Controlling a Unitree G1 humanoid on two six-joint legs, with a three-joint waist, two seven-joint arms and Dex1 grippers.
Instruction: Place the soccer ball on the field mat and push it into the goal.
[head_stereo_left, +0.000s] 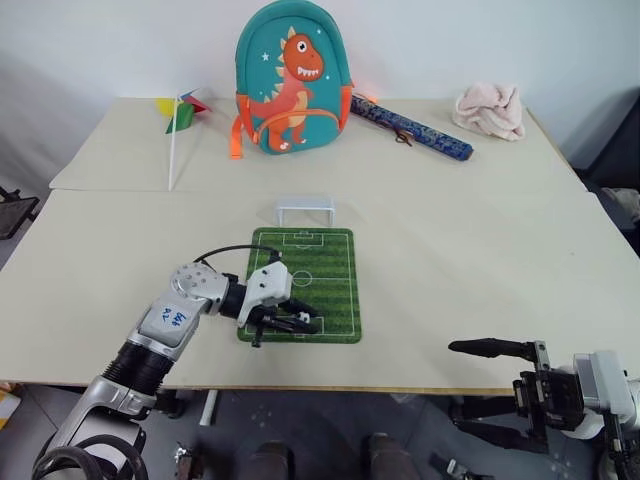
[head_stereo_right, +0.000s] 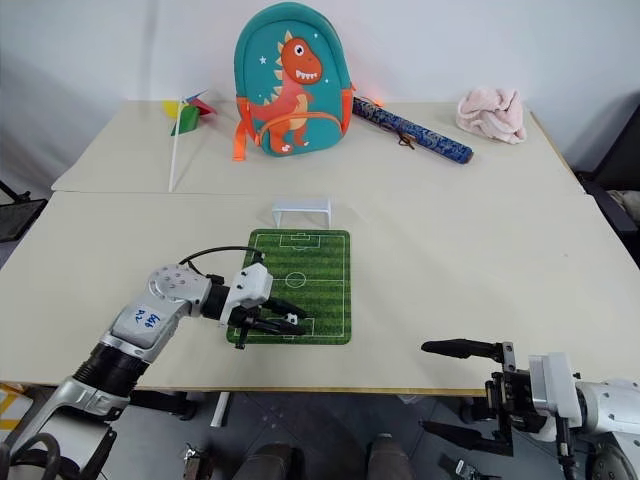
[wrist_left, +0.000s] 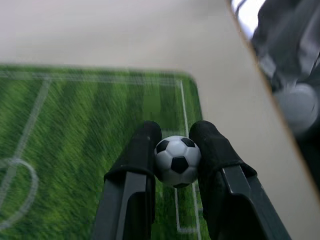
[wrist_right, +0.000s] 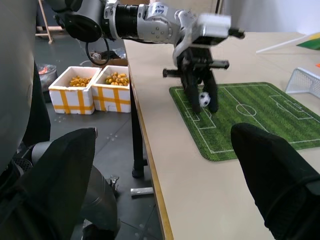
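The soccer ball (wrist_left: 177, 160), white with black patches, sits pinched between the two black fingers of my left gripper (head_stereo_left: 300, 322). The gripper reaches in from the left and holds the ball just over the near end of the green field mat (head_stereo_left: 310, 280), by the near penalty box. The right wrist view shows the ball (wrist_right: 204, 99) slightly above the turf. The small white goal (head_stereo_left: 306, 211) stands at the mat's far end. My right gripper (head_stereo_left: 485, 390) hangs open and holds nothing, off the table's front edge at the right.
At the back of the table stand a teal dinosaur backpack (head_stereo_left: 292, 80), a pinwheel (head_stereo_left: 180, 110), a blue rolled item (head_stereo_left: 410, 127) and a pink cloth (head_stereo_left: 488, 110). Two boxes of yellow pieces (wrist_right: 92, 87) sit on the floor left of the table.
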